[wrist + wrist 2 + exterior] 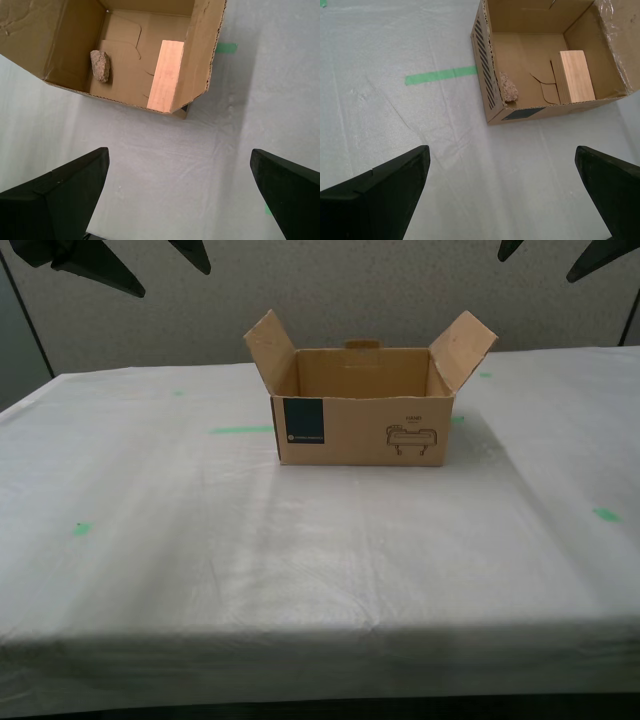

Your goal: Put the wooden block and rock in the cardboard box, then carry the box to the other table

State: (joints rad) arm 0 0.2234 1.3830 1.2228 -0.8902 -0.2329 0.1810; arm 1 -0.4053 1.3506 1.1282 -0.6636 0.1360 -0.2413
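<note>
Both our grippers (502,200) (180,197) gape wide and empty above the brown cardboard box (362,430) holding pale wooden block (166,75) and speckled rock (100,65); uneven side grips could tip it

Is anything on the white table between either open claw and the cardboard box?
Nothing visible. My first claw and second claw both hang open over bare table sheet short of the cardboard box; the rock and wooden block lie inside it.
</note>
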